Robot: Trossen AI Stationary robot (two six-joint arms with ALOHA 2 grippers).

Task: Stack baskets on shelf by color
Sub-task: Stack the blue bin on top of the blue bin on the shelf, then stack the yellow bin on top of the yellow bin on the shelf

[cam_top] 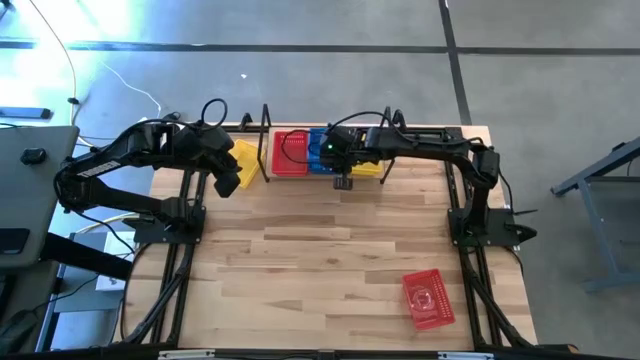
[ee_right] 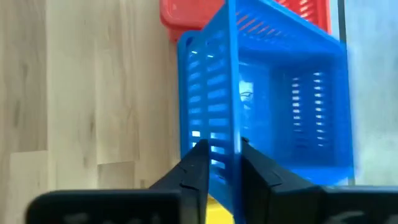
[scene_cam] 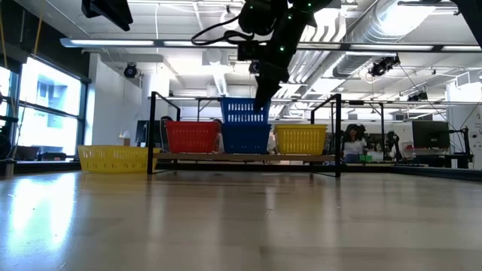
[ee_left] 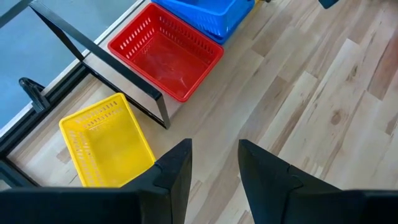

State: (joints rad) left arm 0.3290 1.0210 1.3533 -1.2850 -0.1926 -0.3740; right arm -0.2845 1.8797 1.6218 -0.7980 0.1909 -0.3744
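The shelf [cam_top: 420, 131] stands along the table's far edge and bears a red basket [cam_top: 290, 152], a blue stack [scene_cam: 245, 135] and a yellow basket [scene_cam: 300, 139]. My right gripper [ee_right: 222, 147] is shut on the top blue basket [ee_right: 280, 106] over that stack. Another yellow basket [cam_top: 247, 160] rests on the table left of the shelf. Another red basket [cam_top: 428, 298] lies at the near right. My left gripper [ee_left: 214, 146] is open and empty, above the table beside the loose yellow basket [ee_left: 106, 143]. My right gripper pinches the top blue basket's side wall [ee_right: 231, 134] at its rim, one finger inside the basket and one outside. The fingers come from above, pointing down. The basket sits atop the blue stack on the shelf; whether it rests fully in it I cannot tell.
Black wire posts [scene_cam: 153, 132] rise at the shelf's ends. Bare wooden tabletop [cam_top: 320, 270] stretches from the shelf to the near edge. The room behind shows desks and a person far off [scene_cam: 351, 141].
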